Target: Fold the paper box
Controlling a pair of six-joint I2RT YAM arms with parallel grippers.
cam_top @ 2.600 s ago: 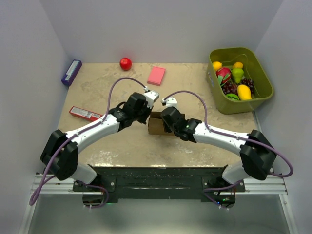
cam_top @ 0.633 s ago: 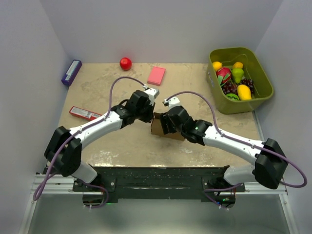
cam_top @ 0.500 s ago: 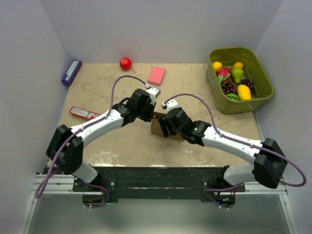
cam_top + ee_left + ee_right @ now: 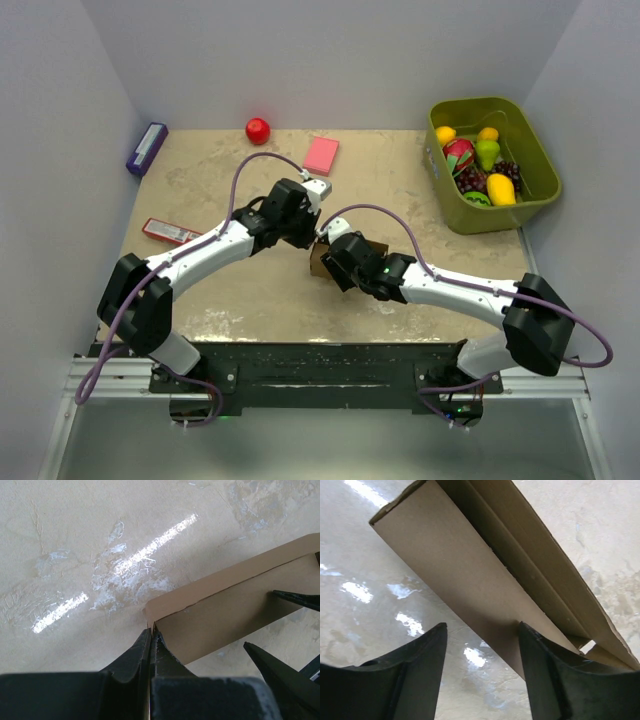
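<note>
Both left fingers [image 4: 131,659] pinch one corner of the plain paper box [image 4: 227,614].

Both arms reach inward, left pincer [image 4: 151,633] pressed shut, right pincer [image 4: 482,626] spread apart.

Paper box [image 4: 470,580] matt cardboard; table [image 4: 75,530] glossy (stone-look).
</note>
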